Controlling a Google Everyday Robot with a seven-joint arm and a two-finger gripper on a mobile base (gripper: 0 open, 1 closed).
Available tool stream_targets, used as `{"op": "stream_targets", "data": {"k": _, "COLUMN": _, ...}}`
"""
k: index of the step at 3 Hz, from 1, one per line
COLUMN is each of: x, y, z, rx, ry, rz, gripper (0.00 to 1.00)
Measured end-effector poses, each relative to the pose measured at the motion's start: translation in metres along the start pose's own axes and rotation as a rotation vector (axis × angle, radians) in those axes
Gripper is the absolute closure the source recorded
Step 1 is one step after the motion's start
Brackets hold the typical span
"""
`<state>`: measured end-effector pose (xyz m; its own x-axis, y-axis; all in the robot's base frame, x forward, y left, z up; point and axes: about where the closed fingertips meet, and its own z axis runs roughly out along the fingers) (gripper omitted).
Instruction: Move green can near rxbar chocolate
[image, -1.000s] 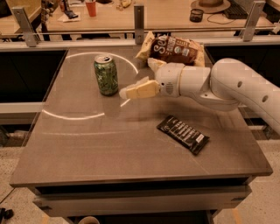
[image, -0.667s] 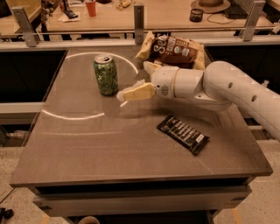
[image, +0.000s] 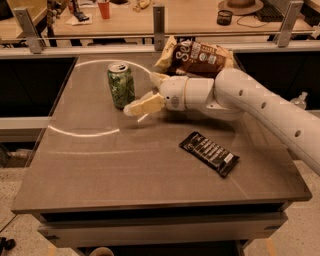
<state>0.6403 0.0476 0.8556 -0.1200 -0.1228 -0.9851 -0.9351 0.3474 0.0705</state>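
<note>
The cream two-finger gripper (image: 140, 94) has slid closer to the small green leafy metal can (image: 121, 85).
Its fingers are spread apart, with one tip just beside the can, not holding it. The can stands where it was on the grey table (image: 125, 170), well apart from the flat black-wrapped rxbar chocolate (image: 209, 153). Grabbing likely comes next.
</note>
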Motion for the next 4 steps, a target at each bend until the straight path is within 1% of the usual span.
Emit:
{"op": "stream_targets", "data": {"k": 1, "x": 0.003, "y": -0.004, "z": 0.024, "rx": -0.047, "ry": -0.019, "rz": -0.008, "gripper": 0.0}}
{"op": "stream_targets", "data": {"k": 2, "x": 0.001, "y": -0.008, "z": 0.042, "rx": -0.078, "ry": -0.038, "rz": -0.023, "gripper": 0.0}}
{"op": "stream_targets", "data": {"k": 3, "x": -0.007, "y": -0.012, "z": 0.052, "rx": -0.095, "ry": -0.028, "rz": -0.033, "gripper": 0.0}}
{"op": "stream_targets", "data": {"k": 4, "x": -0.016, "y": -0.013, "z": 0.057, "rx": -0.109, "ry": -0.018, "rz": -0.03, "gripper": 0.0}}
